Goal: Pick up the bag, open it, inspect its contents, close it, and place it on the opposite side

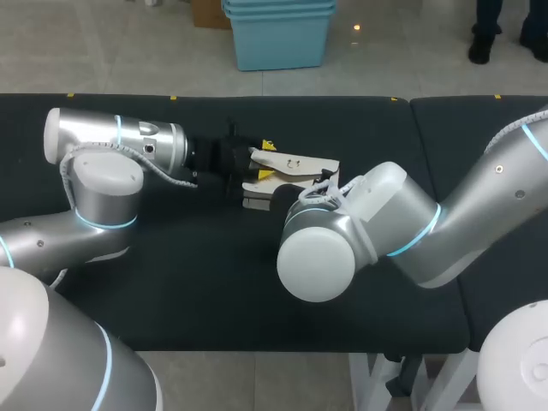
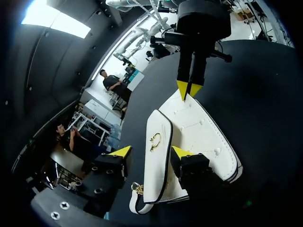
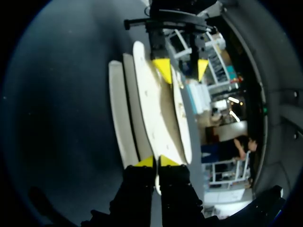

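One white bag (image 1: pixel 300 164) lies near the middle of the dark bench (image 1: pixel 214 282), its layers fanned apart, with one gold clasp (image 2: pixel 155 141) on its flap. Two tools meet it: the left tool (image 2: pixel 151 152) straddles the flap with fingers apart, and the right tool (image 3: pixel 157 161) is clamped on the bag's opposite edge.

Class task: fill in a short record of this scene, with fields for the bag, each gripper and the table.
bag: white, with a gold clasp, lying mid-table between both grippers
left gripper: open, straddling the bag's clasp end
right gripper: shut on the bag's opposite end
table: dark surface
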Robot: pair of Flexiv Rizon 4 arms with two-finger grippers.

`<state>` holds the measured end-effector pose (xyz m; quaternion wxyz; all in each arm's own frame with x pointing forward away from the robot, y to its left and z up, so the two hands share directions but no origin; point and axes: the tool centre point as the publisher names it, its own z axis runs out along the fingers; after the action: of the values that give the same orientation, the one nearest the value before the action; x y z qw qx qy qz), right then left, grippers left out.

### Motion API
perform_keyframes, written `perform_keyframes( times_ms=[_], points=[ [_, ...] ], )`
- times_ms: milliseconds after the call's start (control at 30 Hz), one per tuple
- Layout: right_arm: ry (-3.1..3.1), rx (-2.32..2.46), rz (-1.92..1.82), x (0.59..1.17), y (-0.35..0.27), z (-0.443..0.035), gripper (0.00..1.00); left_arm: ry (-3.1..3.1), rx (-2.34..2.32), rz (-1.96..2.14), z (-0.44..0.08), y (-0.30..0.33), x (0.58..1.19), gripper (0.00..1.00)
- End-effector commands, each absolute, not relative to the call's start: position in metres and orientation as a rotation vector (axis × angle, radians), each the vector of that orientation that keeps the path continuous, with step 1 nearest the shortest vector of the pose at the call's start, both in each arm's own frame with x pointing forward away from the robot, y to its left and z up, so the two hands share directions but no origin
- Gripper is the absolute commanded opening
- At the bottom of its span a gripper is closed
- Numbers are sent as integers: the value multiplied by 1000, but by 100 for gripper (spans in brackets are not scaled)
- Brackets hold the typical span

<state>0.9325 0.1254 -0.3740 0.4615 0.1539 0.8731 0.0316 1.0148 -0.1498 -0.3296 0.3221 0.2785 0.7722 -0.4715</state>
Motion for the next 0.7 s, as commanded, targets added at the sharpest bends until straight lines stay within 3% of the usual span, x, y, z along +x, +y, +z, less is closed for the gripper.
perform_keyframes(
  times_ms=[33, 300, 333, 400, 433, 467, 700],
  points=[
    [2126, 329, 169, 931, 123, -378, 0, 2030, 715, -1272, -313, -136, 1009, 100],
    [2135, 310, 178, 930, 124, -374, 0, 2086, 638, -1268, -294, -129, 1007, 100],
    [2141, 306, 181, 930, 124, -374, 4, 2089, 633, -1266, -293, -128, 1007, 100],
    [2141, 305, 180, 930, 125, -373, 36, 2108, 594, -1268, -291, -126, 1008, 100],
    [2142, 304, 183, 929, 125, -372, 56, 2115, 581, -1281, -289, -125, 1008, 100],
    [2143, 306, 188, 929, 125, -371, 100, 2126, 565, -1294, -288, -124, 1008, 100],
    [2172, 306, 223, 926, 125, -359, 100, 2206, 456, -1277, -281, -119, 1006, 100]
  ],
)
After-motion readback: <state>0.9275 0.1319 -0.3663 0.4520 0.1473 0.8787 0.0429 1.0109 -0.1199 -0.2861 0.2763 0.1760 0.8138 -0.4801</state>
